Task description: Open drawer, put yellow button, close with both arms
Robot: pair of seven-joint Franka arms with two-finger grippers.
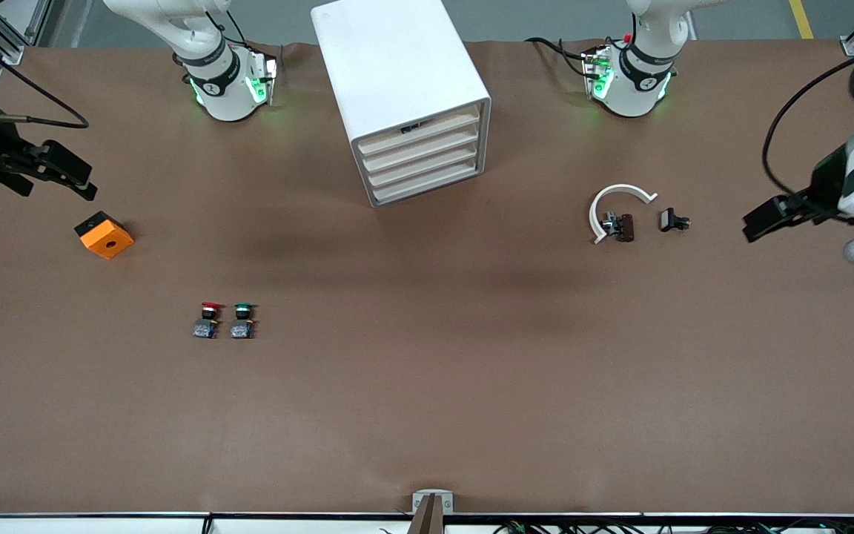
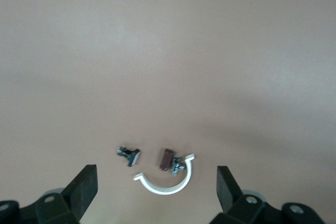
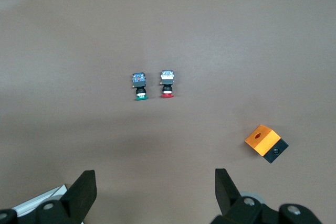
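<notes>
The white cabinet (image 1: 397, 67) stands at the robots' edge of the table, midway between the two bases. Its four cream drawer fronts face the front camera. The top drawer (image 1: 421, 136) looks shut. The yellow button is in view. My right gripper (image 1: 84, 182) hangs open and empty over the right arm's end of the table, above the yellow button (image 1: 104, 235). It also shows open in the right wrist view (image 3: 155, 190). My left gripper (image 1: 753, 222) hangs open and empty over the left arm's end. It also shows open in the left wrist view (image 2: 156, 187).
A red-capped button (image 1: 208, 319) and a green-capped button (image 1: 242, 319) stand side by side, nearer the front camera than the yellow button. A white curved piece (image 1: 612, 196), a brown part (image 1: 623, 226) and a small black clip (image 1: 672, 220) lie near the left gripper.
</notes>
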